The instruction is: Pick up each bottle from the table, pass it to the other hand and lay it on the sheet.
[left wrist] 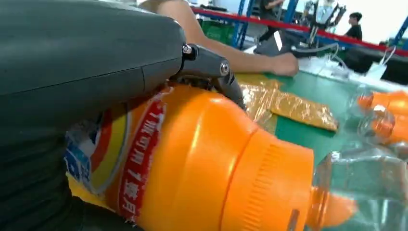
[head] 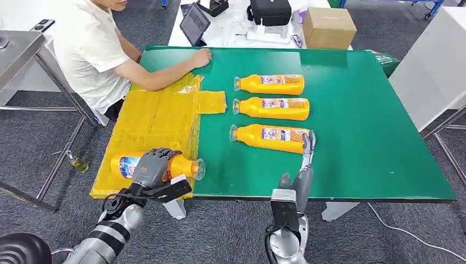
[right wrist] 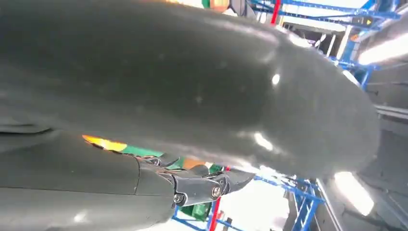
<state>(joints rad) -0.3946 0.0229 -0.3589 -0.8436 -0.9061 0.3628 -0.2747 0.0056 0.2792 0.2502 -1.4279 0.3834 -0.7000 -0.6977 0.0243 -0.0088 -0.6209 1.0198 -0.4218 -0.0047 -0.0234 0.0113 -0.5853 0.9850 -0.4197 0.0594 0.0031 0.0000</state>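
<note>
My left hand grips an orange bottle with a clear cap, lying on its side over the front end of the yellow sheet. In the left wrist view the bottle lies under my left hand, with a dark finger curled over it. Three more orange bottles lie in a row on the green table: far, middle and near. My right hand reaches out with straight fingers beside the near bottle's base end, holding nothing. The right wrist view shows its fingers spread.
A person sits at the table's far left, one hand resting on the green top beside the sheet. Behind the table are a cardboard box, a tablet and a black device. The table's front edge runs just ahead of my wrists.
</note>
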